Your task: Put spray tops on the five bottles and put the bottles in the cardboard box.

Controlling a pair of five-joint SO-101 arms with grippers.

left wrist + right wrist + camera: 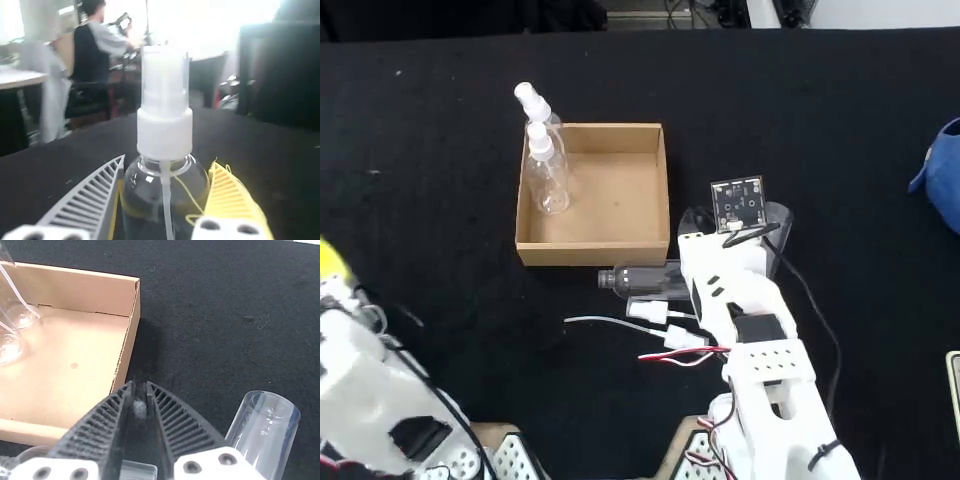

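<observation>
Spray-topped bottle (150, 197) clamped in left hand (168, 163), top protruding

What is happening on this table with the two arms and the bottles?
The left end effector is shut on a bottle that already carries its spray top. Two more capped bottles stand inside the cardboard box. Two uncapped bottles lie on the table just outside the box, beside the right arm, and two loose spray tops lie near them. So three bottles are capped and two are boxed.
</observation>
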